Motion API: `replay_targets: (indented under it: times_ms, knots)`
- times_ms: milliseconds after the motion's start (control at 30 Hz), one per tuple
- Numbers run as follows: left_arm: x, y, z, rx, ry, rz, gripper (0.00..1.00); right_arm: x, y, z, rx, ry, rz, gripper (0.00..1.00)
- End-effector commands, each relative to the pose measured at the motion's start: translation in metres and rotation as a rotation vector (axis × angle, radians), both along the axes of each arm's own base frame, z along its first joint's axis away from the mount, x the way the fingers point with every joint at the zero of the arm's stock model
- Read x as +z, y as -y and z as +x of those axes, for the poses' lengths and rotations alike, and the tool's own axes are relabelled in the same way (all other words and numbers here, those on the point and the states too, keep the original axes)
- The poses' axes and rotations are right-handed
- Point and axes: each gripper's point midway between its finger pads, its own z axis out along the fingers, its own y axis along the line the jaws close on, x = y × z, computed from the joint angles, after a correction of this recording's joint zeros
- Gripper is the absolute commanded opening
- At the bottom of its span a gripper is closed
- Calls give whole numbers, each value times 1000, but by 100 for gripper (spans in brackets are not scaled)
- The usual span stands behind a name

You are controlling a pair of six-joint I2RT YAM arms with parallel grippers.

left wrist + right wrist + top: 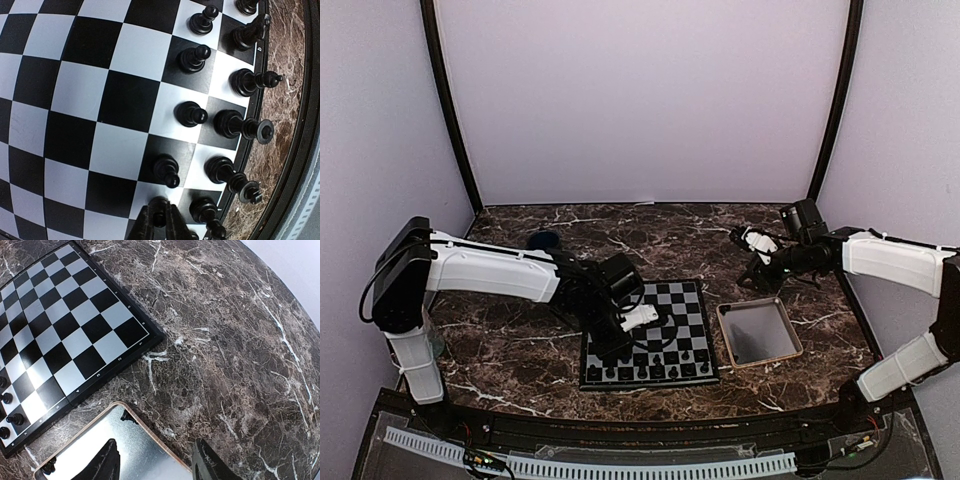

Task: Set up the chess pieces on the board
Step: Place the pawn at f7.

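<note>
Clamped in the left gripper [160,217], the pawn [159,204] seems light, rigid and tippy, best pinched at its neck; the right gripper [154,442] gapes apart.

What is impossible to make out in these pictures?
- Left wrist view: whether the left gripper clamps the pawn or only flanks it; the bottom edge crops it.
- Top view: the board's left squares, hidden under the left arm.
- Right wrist view: most of the tray, cut off by the bottom edge.
- Top view: the dark blue thing, too small.
</note>
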Motion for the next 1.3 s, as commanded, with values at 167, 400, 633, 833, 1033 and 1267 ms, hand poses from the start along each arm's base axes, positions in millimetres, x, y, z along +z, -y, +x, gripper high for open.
replay_targets:
  times_ms: [167,400,633,833,1033,1267]
  knots:
    - [-5,-2,-5,-10,-10,11,16,-4,-1,0,11,-10,4,50]
    - [11,-3,-2,4,27,-12,28,2,-3,-3,7,-31,21,51]
    - [50,-13,12,44,146,-38,31,-16,18,-33,45,-221,-146,49]
    - [83,3,41,146,287,-160,32,-31,34,-68,62,-372,-222,45]
    - [99,17,70,222,415,-249,32,-37,24,-68,56,-431,-179,41]
    - [119,26,101,293,514,-340,33,-51,-3,-43,43,-447,-140,34]
